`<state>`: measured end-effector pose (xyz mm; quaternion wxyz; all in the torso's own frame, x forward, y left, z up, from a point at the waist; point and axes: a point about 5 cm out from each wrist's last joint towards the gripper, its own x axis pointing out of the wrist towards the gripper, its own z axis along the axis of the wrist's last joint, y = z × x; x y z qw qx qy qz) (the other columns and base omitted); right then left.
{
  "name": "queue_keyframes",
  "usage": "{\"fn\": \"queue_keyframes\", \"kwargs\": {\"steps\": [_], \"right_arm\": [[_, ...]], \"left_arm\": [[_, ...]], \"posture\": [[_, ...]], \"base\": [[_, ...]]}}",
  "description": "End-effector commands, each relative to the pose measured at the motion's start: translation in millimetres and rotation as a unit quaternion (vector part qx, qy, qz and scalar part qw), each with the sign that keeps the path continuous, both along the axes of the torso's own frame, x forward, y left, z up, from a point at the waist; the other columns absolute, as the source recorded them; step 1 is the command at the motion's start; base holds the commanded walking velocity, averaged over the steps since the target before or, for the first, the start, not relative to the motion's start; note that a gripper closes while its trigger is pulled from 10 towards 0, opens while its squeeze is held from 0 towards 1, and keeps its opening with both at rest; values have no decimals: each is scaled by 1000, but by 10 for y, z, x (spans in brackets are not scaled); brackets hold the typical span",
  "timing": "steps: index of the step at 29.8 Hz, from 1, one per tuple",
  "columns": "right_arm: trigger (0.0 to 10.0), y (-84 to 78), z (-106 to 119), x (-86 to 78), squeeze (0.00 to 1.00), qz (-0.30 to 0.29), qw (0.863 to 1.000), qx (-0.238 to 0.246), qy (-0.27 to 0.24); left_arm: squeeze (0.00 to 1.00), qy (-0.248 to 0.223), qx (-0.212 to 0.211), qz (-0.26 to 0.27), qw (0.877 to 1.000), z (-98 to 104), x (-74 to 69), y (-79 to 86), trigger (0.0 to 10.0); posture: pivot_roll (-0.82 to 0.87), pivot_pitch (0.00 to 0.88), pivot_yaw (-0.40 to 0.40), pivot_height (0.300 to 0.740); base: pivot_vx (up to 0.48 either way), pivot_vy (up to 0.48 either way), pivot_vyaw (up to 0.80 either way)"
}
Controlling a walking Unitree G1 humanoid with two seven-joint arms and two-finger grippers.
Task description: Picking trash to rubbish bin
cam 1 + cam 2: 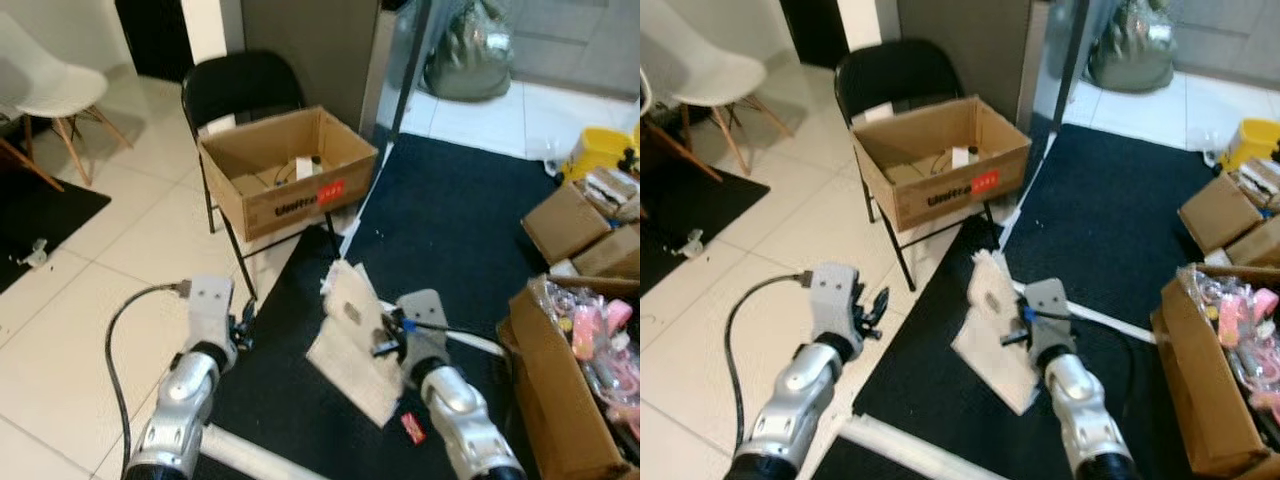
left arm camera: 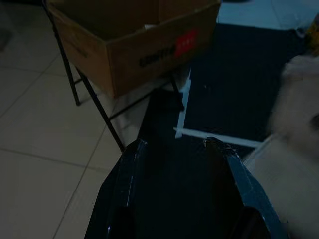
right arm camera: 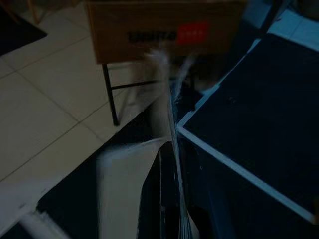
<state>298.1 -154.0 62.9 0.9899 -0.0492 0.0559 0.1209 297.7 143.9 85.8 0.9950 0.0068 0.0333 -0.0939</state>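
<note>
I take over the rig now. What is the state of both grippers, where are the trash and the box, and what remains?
Right gripper: shut on a flat white paper sheet, held above the black mat.
Left gripper: open, holding nothing, over the tiled floor.
Cardboard box sits on the black folding chair ahead; some items already lie inside.
Done: sheet grasped.
Left: carry it to the box and release. A small red wrapper lies on the mat.

Two silver arms [image 1: 185,400] — black jaws, looping black cable [image 1: 120,330]
</note>
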Motion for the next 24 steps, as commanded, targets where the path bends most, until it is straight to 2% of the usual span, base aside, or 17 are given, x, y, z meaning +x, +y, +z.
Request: {"fn": "queue_keyframes", "kwargs": {"steps": [1, 14, 20, 24], "right_arm": [[10000, 42, -34, -16, 0, 4, 1000, 6, 5], [10000, 52, -37, 1, 0, 6, 1000, 9, 9], [10000, 41, -48, -4, 0, 0, 1000, 10, 11], [10000, 25, -52, -1, 0, -1, 1000, 4, 12]], "left_arm": [[0, 12, 8, 3, 1000, -67, -34, 37, 10000], [0, 11, 11, 8, 1000, -67, -43, 72, 10000], [0, 11, 11, 7, 1000, -76, -56, 62, 10000], [0, 12, 10, 6, 1000, -82, -61, 53, 10000]], "posture": [[0, 113, -10, 740], [4, 95, -20, 740], [2, 92, -25, 740], [2, 90, -27, 740]], "base": [[277, 0, 0], [276, 0, 0], [277, 0, -800], [276, 0, 0]]}}
